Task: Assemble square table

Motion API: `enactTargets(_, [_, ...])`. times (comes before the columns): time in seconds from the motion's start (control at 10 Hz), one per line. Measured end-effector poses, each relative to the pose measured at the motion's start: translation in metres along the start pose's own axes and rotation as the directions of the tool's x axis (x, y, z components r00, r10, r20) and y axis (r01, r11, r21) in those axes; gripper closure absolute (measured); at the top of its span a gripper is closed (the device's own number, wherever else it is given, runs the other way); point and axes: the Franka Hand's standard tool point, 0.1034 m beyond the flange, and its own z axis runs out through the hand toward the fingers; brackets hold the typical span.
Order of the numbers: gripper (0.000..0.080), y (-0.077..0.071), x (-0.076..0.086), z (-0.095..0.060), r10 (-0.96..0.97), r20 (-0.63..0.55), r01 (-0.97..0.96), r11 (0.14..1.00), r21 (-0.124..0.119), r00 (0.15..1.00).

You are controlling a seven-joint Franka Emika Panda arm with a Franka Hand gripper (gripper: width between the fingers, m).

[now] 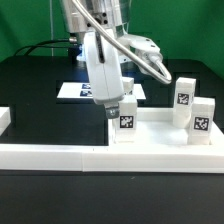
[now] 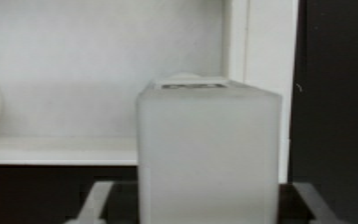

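A: Starting at the exterior view's left, what lies there?

B: A low white border wall (image 1: 40, 153) runs along the front of the black desk (image 1: 30, 90), with a short white block end at the far left edge. Behind it, flat on the desk, the marker board (image 1: 72, 91) shows a white corner.

A: And the middle?

B: The gripper (image 1: 124, 108) hangs down from the white arm and pinches a leg block (image 1: 125, 121) between its fingers. The block is upright, its black-and-white tag facing the camera, its foot on or just above the square table top (image 1: 150, 128); I cannot tell which.

A: What does the wrist view add?

B: The same leg block (image 2: 211, 150) fills the frame between the fingers: a matte white plastic prism with flat faces and squared edges. Behind it is the top's smooth floor and raised rim (image 2: 247, 60).

A: To the right?

B: Two more tagged leg blocks (image 1: 184, 100) and (image 1: 203, 122) stand upright, well apart from the gripper.
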Motion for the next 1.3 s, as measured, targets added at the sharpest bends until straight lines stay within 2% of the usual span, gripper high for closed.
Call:
enactTargets(0.1, [0.0410,0.000,0.000,0.000,-0.020,0.000,0.020,1.000,-0.001,1.000])
enactTargets(0.2, [0.0275,0.001,-0.001,0.002,-0.046,-0.002,0.046,0.999,0.000,0.999])
enactTargets(0.3, [0.0275,0.003,-0.005,0.005,-0.217,-0.015,0.217,0.976,0.005,0.976])
enactTargets(0.4, [0.0176,0.003,-0.012,0.006,-0.370,-0.024,0.370,0.929,0.006,0.929])
enactTargets(0.9, [0.0150,0.003,-0.013,0.007,-0.639,-0.028,0.639,0.769,0.000,0.769])
enactTargets(1.0, [0.0150,0.004,-0.015,0.008,-0.768,-0.032,0.767,0.641,-0.024,0.640])
enactTargets(1.1, [0.0150,0.005,-0.016,0.008,-0.893,-0.021,0.891,0.451,-0.044,0.450])
enactTargets(1.2, [0.0150,0.006,-0.017,0.009,-0.932,-0.013,0.930,0.363,-0.055,0.363])
enactTargets(1.3, [0.0150,0.005,-0.017,0.009,-0.924,-0.015,0.923,0.382,-0.053,0.382])
